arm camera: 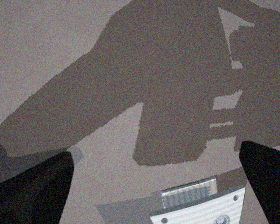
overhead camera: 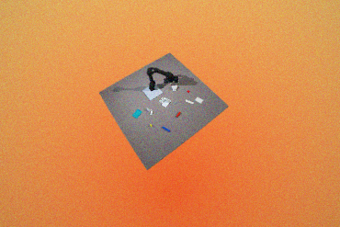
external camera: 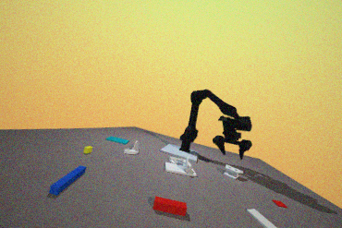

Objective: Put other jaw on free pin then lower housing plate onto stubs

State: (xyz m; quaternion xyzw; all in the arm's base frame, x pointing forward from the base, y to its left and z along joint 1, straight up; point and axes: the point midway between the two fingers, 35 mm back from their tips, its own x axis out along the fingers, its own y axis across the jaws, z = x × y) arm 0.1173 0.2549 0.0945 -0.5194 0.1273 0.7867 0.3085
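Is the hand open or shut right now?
Open: in the wrist view its two fingers stand wide apart at either side, with nothing between them; the exterior view shows the hand spread too.
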